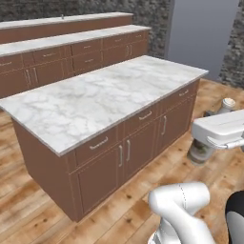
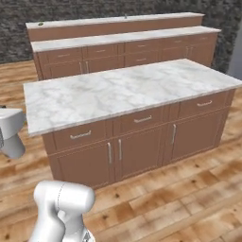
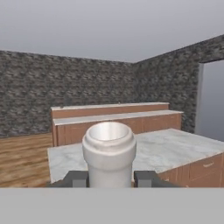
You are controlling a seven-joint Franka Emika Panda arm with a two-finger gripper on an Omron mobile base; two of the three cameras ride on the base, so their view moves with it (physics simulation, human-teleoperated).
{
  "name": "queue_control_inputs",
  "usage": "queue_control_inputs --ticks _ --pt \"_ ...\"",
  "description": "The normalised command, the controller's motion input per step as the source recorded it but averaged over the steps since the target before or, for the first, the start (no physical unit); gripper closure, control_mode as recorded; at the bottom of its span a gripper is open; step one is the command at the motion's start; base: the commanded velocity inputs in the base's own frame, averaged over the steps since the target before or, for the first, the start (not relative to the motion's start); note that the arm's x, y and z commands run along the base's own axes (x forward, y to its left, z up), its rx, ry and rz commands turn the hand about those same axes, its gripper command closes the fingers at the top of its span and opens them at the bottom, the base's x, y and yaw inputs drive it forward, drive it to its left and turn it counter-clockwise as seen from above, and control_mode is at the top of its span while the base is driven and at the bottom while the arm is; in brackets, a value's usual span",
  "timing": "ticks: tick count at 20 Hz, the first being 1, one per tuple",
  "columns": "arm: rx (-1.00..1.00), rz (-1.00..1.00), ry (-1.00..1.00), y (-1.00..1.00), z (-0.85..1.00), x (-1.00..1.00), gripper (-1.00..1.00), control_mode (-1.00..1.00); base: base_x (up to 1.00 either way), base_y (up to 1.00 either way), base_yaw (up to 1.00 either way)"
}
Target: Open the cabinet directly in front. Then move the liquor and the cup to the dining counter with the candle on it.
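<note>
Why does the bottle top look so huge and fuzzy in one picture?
Hand view: the greyish-beige glass bottle sits right by the camera, between the hand's dark tips, so it looms big and soft-edged. Left base view: it looks small; the white marble island top shows flat light, no glare.

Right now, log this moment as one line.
gripper: shut on greyish-beige glass liquor bottle | ahead: white marble-topped island | bottle not yet placed
</note>
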Motion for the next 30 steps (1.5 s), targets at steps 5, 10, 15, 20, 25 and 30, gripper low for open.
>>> queue_control_inputs --ticks 5,10,15,20,25,30 --pt "0.0 0.0 0.0 0.0 0.0 0.0 1.0 1.0 0.0 0.0 0.37" --pt "0.0 0.0 0.0 0.0 0.0 0.0 1.0 1.0 -0.01 0.0 0.26" --pt "0.0 0.0 0.0 0.0 0.0 0.0 1.0 1.0 0.0 0.13 0.2" --pt "0.0 0.0 0.0 0.0 0.0 0.0 1.0 1.0 0.0 0.44 0.12" --pt "0.0 0.0 0.0 0.0 0.0 0.0 1.0 1.0 0.0 0.69 0.11" --pt "0.0 0.0 0.0 0.0 0.0 0.0 1.0 1.0 0.0 0.92 0.09"
